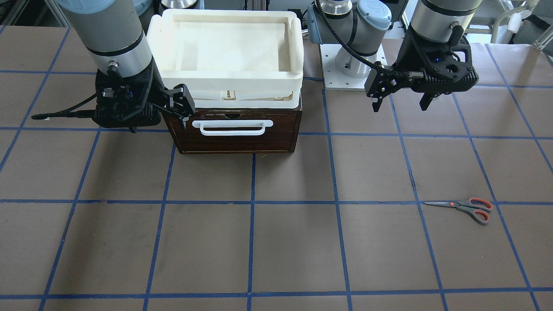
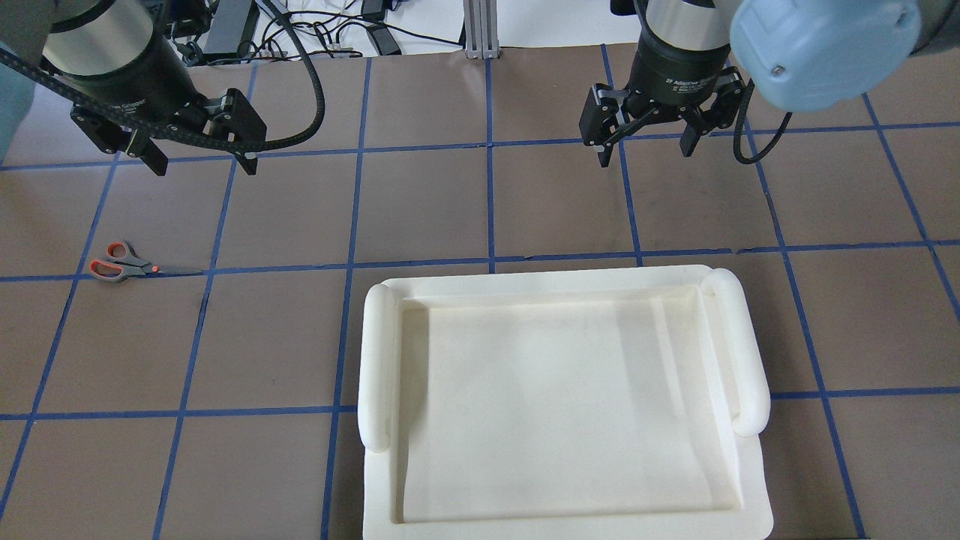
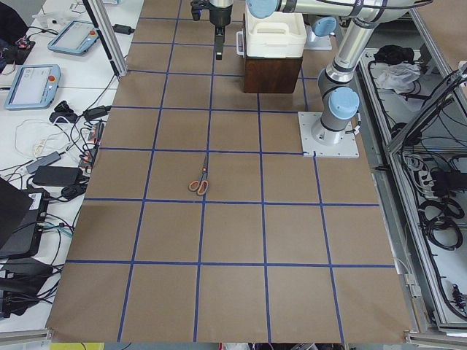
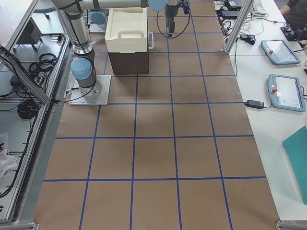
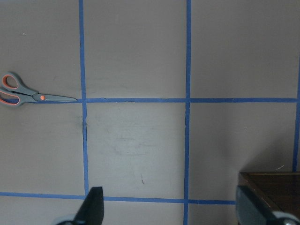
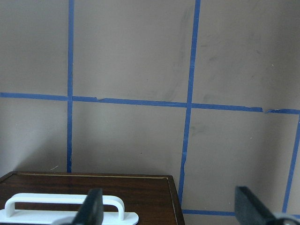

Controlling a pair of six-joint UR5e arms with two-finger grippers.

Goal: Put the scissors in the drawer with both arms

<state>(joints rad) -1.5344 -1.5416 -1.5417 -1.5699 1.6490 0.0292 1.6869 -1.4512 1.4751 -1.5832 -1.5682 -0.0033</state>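
The scissors [image 1: 464,208] lie flat on the brown table, far from the drawer; they also show in the overhead view [image 2: 124,264] and at the left edge of the left wrist view [image 5: 28,95]. The dark-brown drawer [image 1: 235,140] is shut, and its white bar handle [image 1: 233,127] faces forward. My left gripper [image 1: 400,106] [image 2: 199,161] is open and empty, and hangs above the table between the drawer and the scissors. My right gripper [image 1: 157,126] is open and empty, and hovers by the drawer's front corner. Its wrist view shows the handle [image 6: 70,211] below.
A cream-white plastic tray [image 1: 298,47] sits on top of the drawer box and fills the lower overhead view [image 2: 379,352]. The left arm's base plate [image 1: 328,65] stands beside the drawer. Blue tape lines grid the table.
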